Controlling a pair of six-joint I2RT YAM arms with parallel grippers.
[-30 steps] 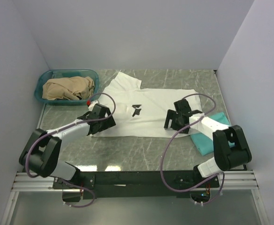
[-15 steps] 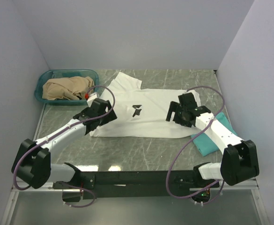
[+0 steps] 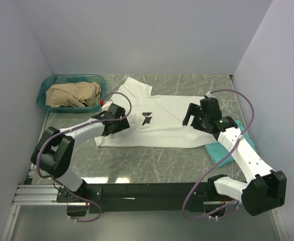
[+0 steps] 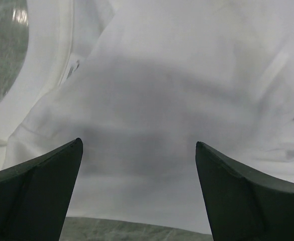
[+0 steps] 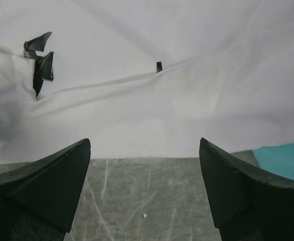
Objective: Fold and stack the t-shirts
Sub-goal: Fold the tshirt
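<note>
Shifted slightly since 0.5 s ago. Hovering released: left end effector [image 4: 138,142] over left part of white t-shirt [image 3: 159,123], right end effector [image 5: 144,140] at its near-right hem, left of teal t-shirt [image 3: 222,150] on desk [image 3: 152,160].

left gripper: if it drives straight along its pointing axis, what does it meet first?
The white t-shirt. In the wrist view, cloth fills the space ahead of the open left gripper, with nothing in front of it. The remaining gap is unclear.
</note>
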